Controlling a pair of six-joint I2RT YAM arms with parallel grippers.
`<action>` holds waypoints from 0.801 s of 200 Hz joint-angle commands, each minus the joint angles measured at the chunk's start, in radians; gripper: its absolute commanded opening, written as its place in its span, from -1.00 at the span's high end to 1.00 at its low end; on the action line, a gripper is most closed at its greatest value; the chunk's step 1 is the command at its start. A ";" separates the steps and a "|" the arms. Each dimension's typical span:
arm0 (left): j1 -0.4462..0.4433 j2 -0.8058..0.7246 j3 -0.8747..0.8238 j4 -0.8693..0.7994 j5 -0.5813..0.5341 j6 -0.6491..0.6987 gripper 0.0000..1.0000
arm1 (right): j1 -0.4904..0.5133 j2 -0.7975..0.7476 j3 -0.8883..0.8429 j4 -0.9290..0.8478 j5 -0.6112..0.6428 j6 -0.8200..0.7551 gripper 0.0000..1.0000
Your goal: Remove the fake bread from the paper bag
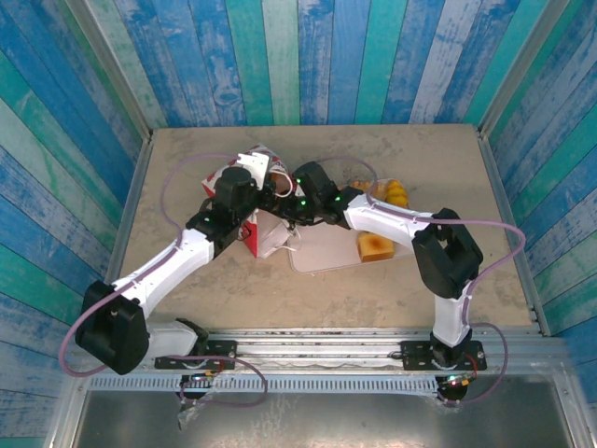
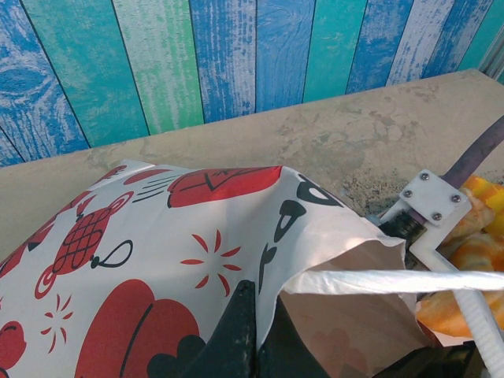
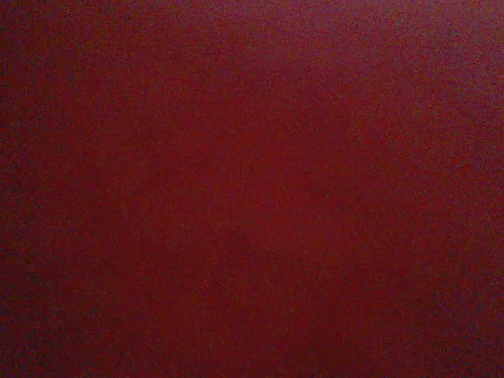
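Note:
The paper bag [image 1: 254, 235] [image 2: 157, 252], red and white with black prints, stands tilted at the table's middle, its mouth facing right. My left gripper [image 2: 264, 303] is shut on the rim of that mouth, one finger outside and one inside. My right arm's wrist [image 1: 312, 201] reaches into the mouth from the right, and its fingers are hidden inside; the right wrist view is dark red. Fake bread lies outside the bag: yellow-orange pieces [image 1: 392, 191] [image 2: 472, 260] and a square toast [image 1: 373, 245]. Any bread inside the bag is hidden.
A flat pale tray [image 1: 322, 257] lies right of the bag and holds the toast. The bag's thin white handle [image 2: 394, 281] stretches across its mouth. Blue and green plank walls close the table on three sides. Both arms' cables loop over the middle.

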 commanded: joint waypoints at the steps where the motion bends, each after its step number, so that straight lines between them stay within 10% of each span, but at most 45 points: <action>1: -0.002 0.031 0.043 0.023 -0.008 -0.017 0.99 | -0.002 0.026 0.052 0.042 0.035 0.008 0.07; 160: -0.001 0.066 0.058 0.041 0.012 -0.012 0.99 | 0.017 0.106 0.115 0.094 -0.054 0.029 0.21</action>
